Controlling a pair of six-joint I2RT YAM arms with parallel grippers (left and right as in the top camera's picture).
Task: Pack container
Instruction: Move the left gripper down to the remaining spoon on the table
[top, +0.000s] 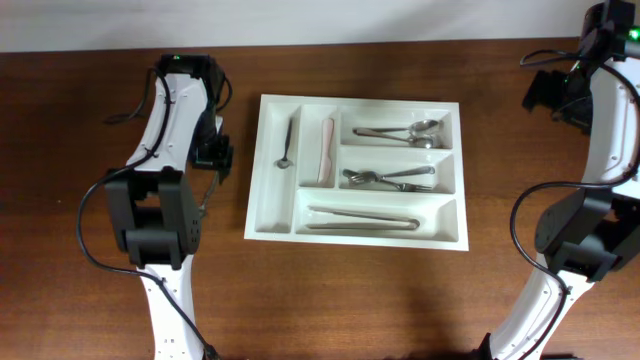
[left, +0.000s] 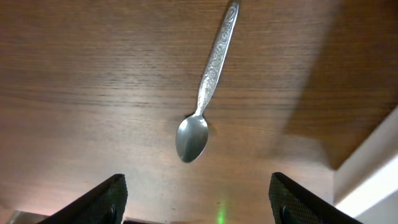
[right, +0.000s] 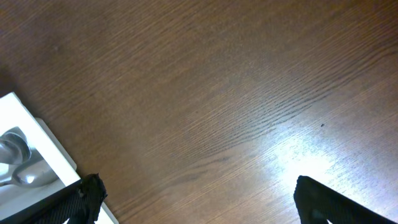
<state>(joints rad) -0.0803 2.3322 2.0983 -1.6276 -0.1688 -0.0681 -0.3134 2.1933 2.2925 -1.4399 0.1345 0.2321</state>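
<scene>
The container (top: 256, 190) is a large white tray in the middle of the table. It holds a small spoon (top: 287, 146), a pale knife (top: 326, 150), spoons (top: 410, 131), forks (top: 386, 178) and long tongs (top: 364, 218), each kind in its own compartment. A patterned metal spoon (left: 199, 118) lies on the bare wood left of the tray, bowl towards my left gripper (left: 198, 186), which hangs open over it with nothing between its fingers. In the overhead view my left arm partly covers this spoon. My right gripper (right: 198, 186) is open above bare wood, right of the tray's corner (right: 37, 143).
The table is dark brown wood (top: 400, 300). The left arm's links (top: 155, 210) stretch along the tray's left side. The right arm (top: 580, 230) stands at the right edge, its gripper (top: 545, 95) beyond the tray's far right corner. Cables hang from both arms.
</scene>
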